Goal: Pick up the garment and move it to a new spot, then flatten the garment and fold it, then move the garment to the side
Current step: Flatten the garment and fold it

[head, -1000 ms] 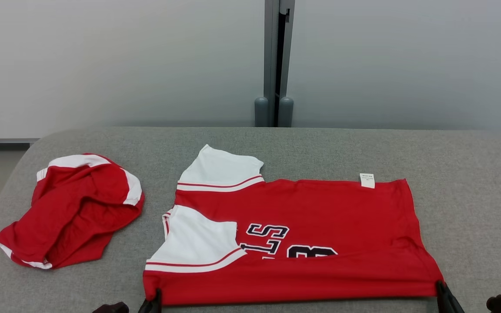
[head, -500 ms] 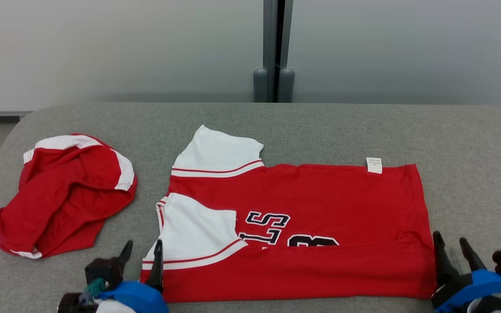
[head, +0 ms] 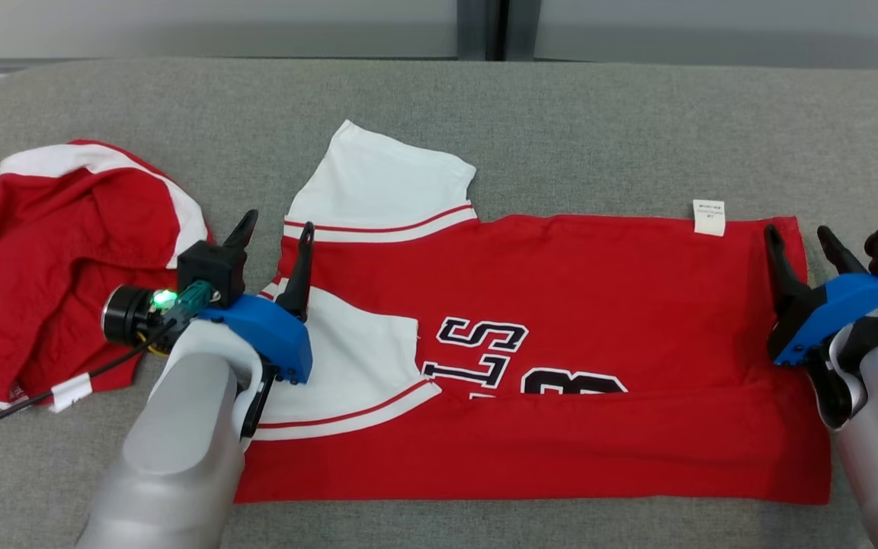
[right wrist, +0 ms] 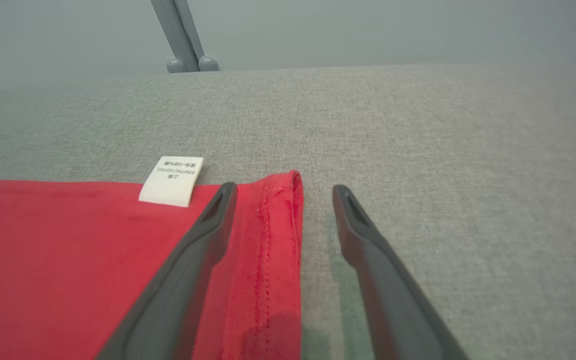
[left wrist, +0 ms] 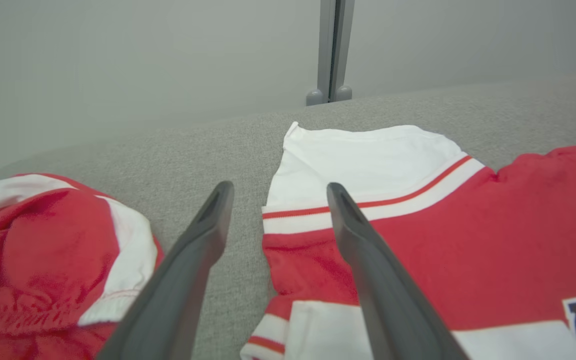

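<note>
Shirt: the red shirt (head: pixel 561 320) lies flat in the middle of the grey table (head: pixel 599 130), its near long edge already folded up over the lower part of the print
Long axis: side to side across the robot, sleeves to its left, hem to its right
Left gripper (head: pixel 277 225): jaws wide apart, holding nothing; it straddles the shirt's sleeve-end edge, just below the far white sleeve (head: pixel 382 179)
Right gripper (head: pixel 797 232): jaws wide apart, empty; it straddles the hem near the far corner, just beside the white tag (head: pixel 708 216)
Key relation: each arm is at its own end, with the far long edge just ahead of the fingertips, so the next fold probably needs both
Nearby: a crumpled red garment (head: pixel 65 267) lies left of the left gripper, apart from the shirt
</note>
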You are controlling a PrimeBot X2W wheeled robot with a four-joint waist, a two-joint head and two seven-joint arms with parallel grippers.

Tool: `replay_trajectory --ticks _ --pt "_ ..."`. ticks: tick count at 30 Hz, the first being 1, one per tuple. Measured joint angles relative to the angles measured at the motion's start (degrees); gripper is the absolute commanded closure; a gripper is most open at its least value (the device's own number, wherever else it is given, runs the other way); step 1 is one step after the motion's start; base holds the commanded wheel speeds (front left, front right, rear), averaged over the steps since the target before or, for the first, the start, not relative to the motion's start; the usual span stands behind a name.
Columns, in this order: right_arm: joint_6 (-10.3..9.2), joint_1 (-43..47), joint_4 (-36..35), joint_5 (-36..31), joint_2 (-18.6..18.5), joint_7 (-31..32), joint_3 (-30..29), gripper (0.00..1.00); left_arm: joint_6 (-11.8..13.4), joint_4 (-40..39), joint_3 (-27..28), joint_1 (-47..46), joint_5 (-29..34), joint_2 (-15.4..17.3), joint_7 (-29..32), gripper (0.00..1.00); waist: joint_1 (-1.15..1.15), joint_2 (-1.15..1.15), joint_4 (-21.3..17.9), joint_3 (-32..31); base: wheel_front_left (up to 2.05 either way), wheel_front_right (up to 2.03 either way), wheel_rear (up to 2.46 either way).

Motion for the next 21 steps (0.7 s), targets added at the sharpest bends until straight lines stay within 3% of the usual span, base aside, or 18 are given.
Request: replay_trajectory --ticks 4,8,13,15,21 --pt "0.0 -4.4 3.3 -0.7 -0.2 0.2 0.8 0.01 0.0 1.3 -6.0 -4.6 -3.0 0.7 0.0 0.0 0.0 0.0 0.7 3.1 0.0 0.0 0.0" --pt "0.0 -7.2 6.1 -1.2 -0.4 -0.2 1.0 1.0 0.0 2.2 -10.2 -8.0 -6.8 3.1 0.0 0.0 -0.01 0.0 1.1 5.3 0.0 0.0 0.0" --pt "0.01 -9.2 8.0 -1.0 -0.1 -1.6 1.7 1.0 0.0 3.3 -15.2 -11.6 -11.9 5.6 0.6 0.0 -0.03 -0.01 0.6 6.5 0.0 0.0 0.0" --pt "0.07 -10.8 8.4 -0.8 0.3 -2.8 2.7 1.0 0.0 2.0 -20.5 -15.6 -17.3 8.1 4.2 0.0 -0.03 -0.01 -0.5 7.9 0.0 0.0 0.0" --pt "0.08 -13.5 7.8 0.0 2.1 -4.0 4.8 1.0 0.0 -1.8 -28.6 -21.6 -27.7 14.8 12.5 0.0 -0.02 -0.02 -3.5 10.5 0.0 0.0 0.0"
